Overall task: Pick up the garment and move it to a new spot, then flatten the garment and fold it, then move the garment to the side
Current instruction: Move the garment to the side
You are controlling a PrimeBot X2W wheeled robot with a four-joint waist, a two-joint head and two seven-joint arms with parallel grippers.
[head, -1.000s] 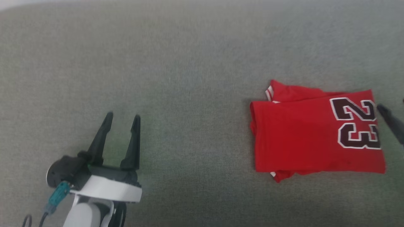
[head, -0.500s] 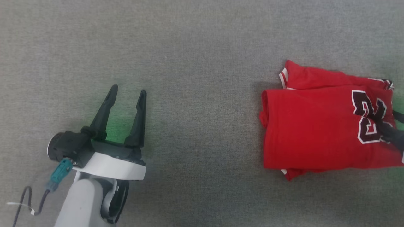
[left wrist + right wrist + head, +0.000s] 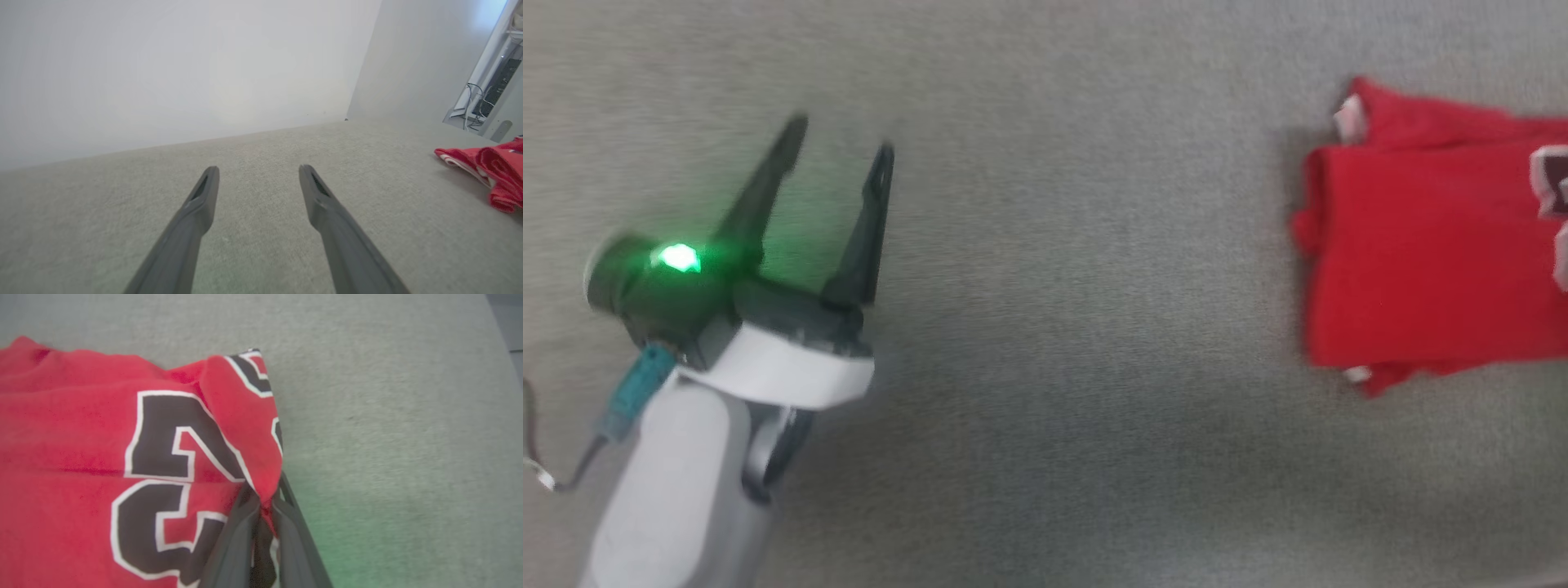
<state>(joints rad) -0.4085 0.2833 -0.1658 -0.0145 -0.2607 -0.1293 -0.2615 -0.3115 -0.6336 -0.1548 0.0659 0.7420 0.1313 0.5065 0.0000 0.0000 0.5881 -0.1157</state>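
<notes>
The garment [image 3: 1421,245], a folded red jersey, lies on the grey fabric surface at the right edge of the head view, partly cut off. In the right wrist view my right gripper [image 3: 261,498] is shut on the garment [image 3: 81,457], pinching its edge beside the black, white-outlined number so the cloth puckers up into a fold. My left gripper [image 3: 841,139] hovers far to the left, open with nothing between its fingers. From the left wrist view, the left gripper [image 3: 258,171] points over bare fabric, with the garment [image 3: 496,171] at the far right.
The grey fabric surface [image 3: 1054,327] stretches wide between the arms. A pale wall [image 3: 184,61] rises behind it, and a shelf with cables [image 3: 490,94] stands at the back right. The surface's edge [image 3: 496,335] runs close to the garment's right.
My right gripper has closed on the garment's edge by the number, bunching the cloth. The head camera has shifted, so the garment sits further right in the picture. The left gripper stays open.
</notes>
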